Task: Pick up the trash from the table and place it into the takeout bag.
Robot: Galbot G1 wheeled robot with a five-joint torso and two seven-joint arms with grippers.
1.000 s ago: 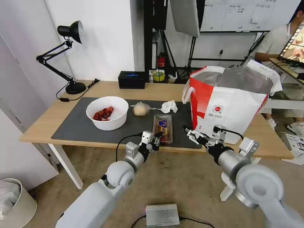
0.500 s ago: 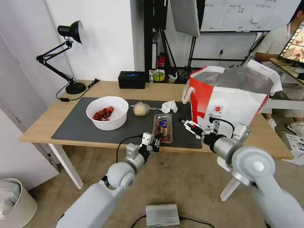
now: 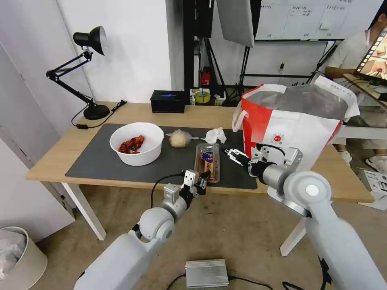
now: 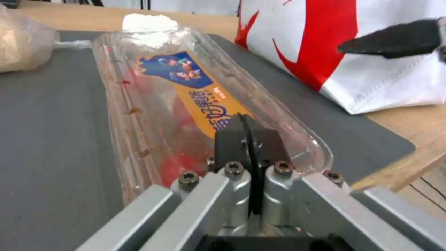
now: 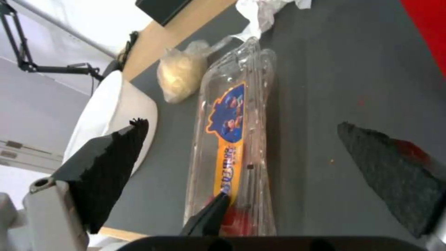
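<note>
The clear hinged tray (image 3: 207,160) lies on the dark mat (image 3: 96,157) of the table (image 3: 193,114). To its left sits the white bowl (image 3: 137,143) with red scraps, behind it the clear bag with a beige lump (image 3: 179,139) and the crumpled tissue (image 3: 215,135). The takeout bag (image 3: 294,137) stands upright at the right. My right gripper (image 3: 236,155) hangs open just right of the tray and in front of the bag; its wrist view looks along the tray (image 5: 232,132). My left gripper (image 3: 200,181) is shut at the tray's near end (image 4: 186,104), by the table's front edge.
A black box (image 3: 167,100) stands at the back edge and a tape roll (image 3: 202,96) is beyond it, off the table. A black desk lamp (image 3: 90,72) is at the back left. On the floor are a silver box (image 3: 206,273) and a pale bin (image 3: 16,257).
My right gripper has moved down and forward from the table's front edge, over the mat, to just right of the tray. The left gripper has shifted slightly right. The trash has not moved.
</note>
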